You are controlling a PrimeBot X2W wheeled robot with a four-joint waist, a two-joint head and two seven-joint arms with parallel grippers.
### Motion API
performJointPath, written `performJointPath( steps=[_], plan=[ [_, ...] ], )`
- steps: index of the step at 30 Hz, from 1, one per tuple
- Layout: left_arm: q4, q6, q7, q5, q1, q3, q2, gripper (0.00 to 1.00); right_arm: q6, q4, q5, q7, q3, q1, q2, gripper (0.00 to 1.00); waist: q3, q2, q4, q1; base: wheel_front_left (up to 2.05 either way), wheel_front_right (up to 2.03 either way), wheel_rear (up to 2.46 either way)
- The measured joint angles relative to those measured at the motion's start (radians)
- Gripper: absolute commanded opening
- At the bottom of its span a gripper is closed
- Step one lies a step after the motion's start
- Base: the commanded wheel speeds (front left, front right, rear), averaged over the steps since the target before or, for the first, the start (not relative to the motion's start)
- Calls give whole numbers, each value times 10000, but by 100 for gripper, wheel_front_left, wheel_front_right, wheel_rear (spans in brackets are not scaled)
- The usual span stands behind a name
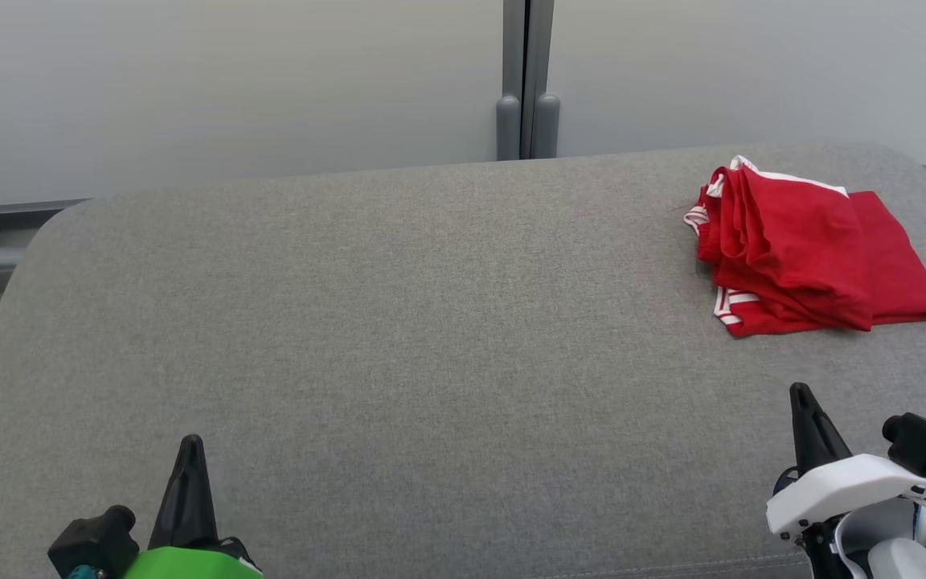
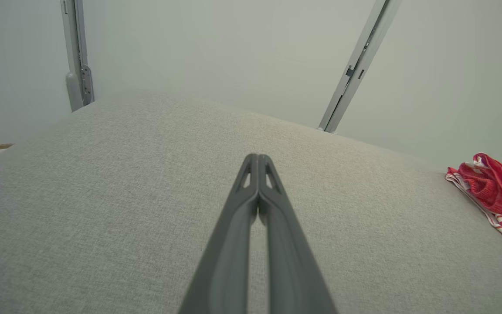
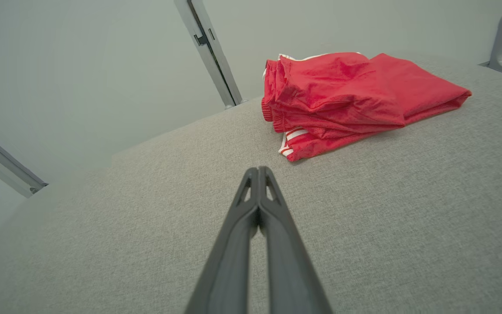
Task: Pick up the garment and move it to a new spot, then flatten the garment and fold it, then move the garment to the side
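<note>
The left pincer point(image 1: 190, 447) and right pincer point(image 1: 802, 396) are sitting pressed together, gripping nothing. The garment point(image 1: 809, 249) is lying loosely folded on the worktop point(image 1: 399, 322), ahead of the right pincer and well apart. That pincer is likely needing to spread before closing on a thick fold.

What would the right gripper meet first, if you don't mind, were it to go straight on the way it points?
Most likely the red garment, at its near striped edge. The right gripper, shut, aims nearly level, so the grey cushion just before it should not come first; depth is unclear.
</note>
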Motion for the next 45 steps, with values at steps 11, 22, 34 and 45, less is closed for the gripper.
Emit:
performJointPath(
  steps=[11,22,34,45],
  plan=[
    [109,-96,86,-1935,-337,-351,-33,0,-2,40,1710,834,-631,-178,69,0,64,0,0,0,0,0,0],
    [171,-171,146,-3528,-649,-621,-65,0,-2,81,3085,1484,-1139,-339,98,0,122,0,0,0,0,0,0],
    [238,-232,221,-5191,-923,-913,-107,0,-4,127,4583,2180,-1661,-529,136,0,192,0,1,0,0,0,0],
    [309,-293,276,-6585,-1156,-1170,-134,0,-6,163,5812,2767,-2098,-658,153,0,256,0,0,1,0,0,0]
  ],
)
